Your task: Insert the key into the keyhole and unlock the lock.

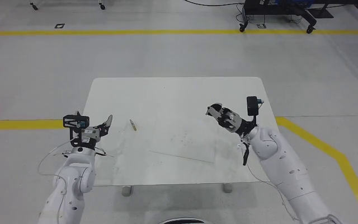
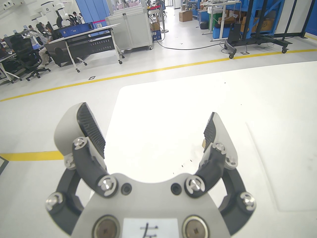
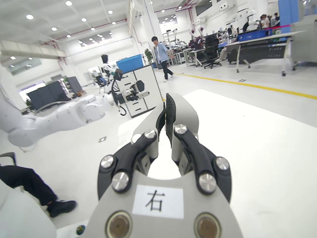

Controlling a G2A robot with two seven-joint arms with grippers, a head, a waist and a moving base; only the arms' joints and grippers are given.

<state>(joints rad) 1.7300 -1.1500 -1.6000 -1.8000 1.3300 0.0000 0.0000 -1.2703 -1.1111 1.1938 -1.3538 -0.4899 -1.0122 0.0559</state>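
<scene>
Top view. One white table stands on a pale workshop floor crossed by two yellow lines, one beyond the table and one level with it. Two grippers hang over the tabletop. The left gripper sits by the table's edge with its fingers spread wide and nothing between them. One small slender piece, apparently the lock, lies flat on the table just to the right of the left gripper's fingertips, not touching them. It lies between the two grippers and well apart from the right gripper. The right gripper sits over the opposite side of the table, its tips pointing toward the middle.

Left wrist view. The left gripper shows two ribbed black pads held far apart, with bare table in the gap. One thin clear sheet lies on the table off to one side of the gripper.

Right wrist view. The right gripper has its two pads pressed together, and nothing can be seen clamped between them. The table spreads beneath and ahead of it.
</scene>
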